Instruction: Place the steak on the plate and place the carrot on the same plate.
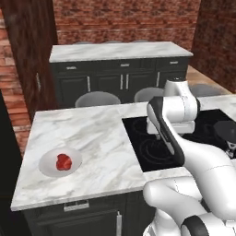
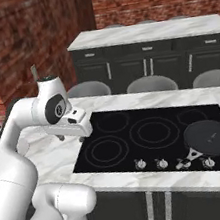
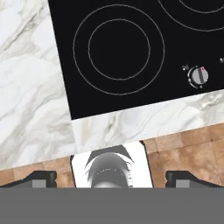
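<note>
Arm raised and folded, jaws wide — nothing held.
Rises from the base, bends at a dark elbow, then reaches forward with the wrist level and the hand turned straight down. Gripper [image 3: 111, 177] spread to its widest — the two dark fingertips [image 3: 41, 178] far apart at the bottom of the hand view, nothing between them.

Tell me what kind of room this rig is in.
A kitchen, rendered: a black cooktop with knobs set in a marble counter, a dark pan on a burner, and a plate holding a steak.
</note>
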